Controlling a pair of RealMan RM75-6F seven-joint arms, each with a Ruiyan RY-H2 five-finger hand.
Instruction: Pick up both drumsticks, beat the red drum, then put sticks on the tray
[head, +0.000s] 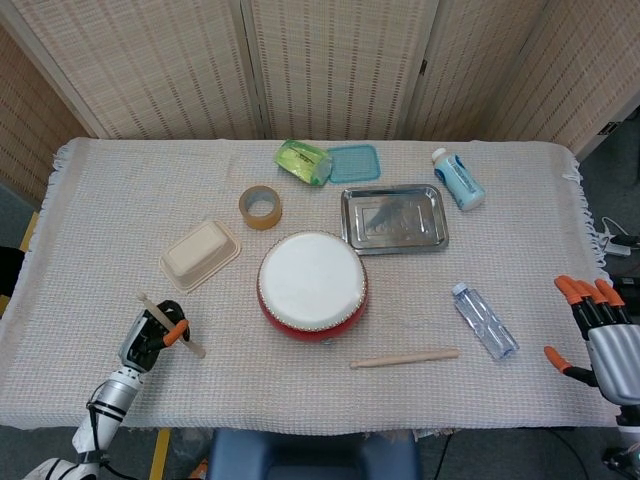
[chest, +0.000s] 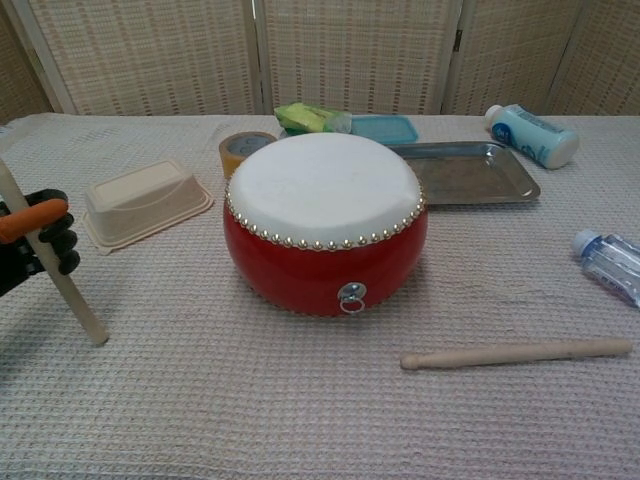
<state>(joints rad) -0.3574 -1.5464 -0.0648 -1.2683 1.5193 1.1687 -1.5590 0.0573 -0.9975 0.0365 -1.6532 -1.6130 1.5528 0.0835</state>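
While the left robot hand (head: 152, 338) grips one drumstick (chest: 55, 268) left of the red drum (head: 312, 285), tilted with its lower end at the cloth, the pick-up step is only half done. The second drumstick (head: 404, 357) lies flat just in front of the drum, a smooth pale wooden rod. The right robot hand (head: 600, 335) hovers far right of the drum, fingers spread, holding nothing; it likely must reach in next. The shiny metal tray (head: 394, 219) sits behind the drum on the woven-covered table (head: 100, 200).
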